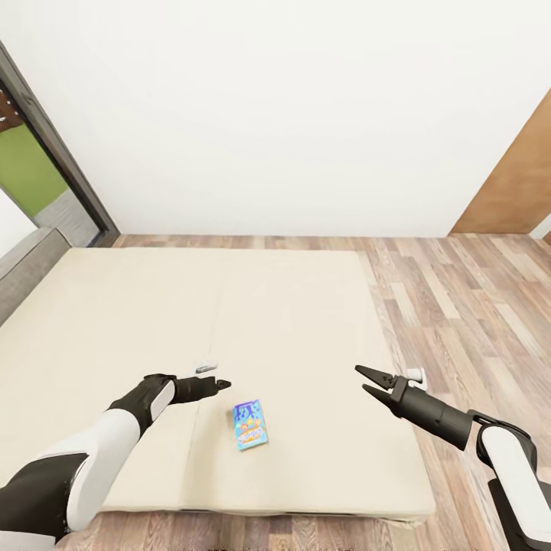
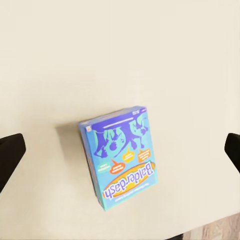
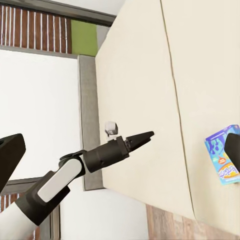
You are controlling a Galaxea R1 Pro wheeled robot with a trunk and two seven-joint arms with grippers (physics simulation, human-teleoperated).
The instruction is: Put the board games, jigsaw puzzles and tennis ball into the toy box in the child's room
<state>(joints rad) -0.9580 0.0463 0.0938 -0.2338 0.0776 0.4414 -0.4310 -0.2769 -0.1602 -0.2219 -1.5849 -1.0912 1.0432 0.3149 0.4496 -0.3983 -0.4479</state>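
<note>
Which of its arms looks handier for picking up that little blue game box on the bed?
Probably the left gripper: it hovers open nearest the blue game box, which sits between its fingertips in the left wrist view.

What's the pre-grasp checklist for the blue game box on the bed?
1. Teal-blue board game lying flat on the bed: ok.
2. Nothing resting on or against it: ok.
3. Left gripper open and empty, per its wrist view: ok.
4. Left gripper over the game: ok.
5. Right gripper open, well apart: ok.
6. Second game on the bed located: cannot tell, only one in view.
</note>
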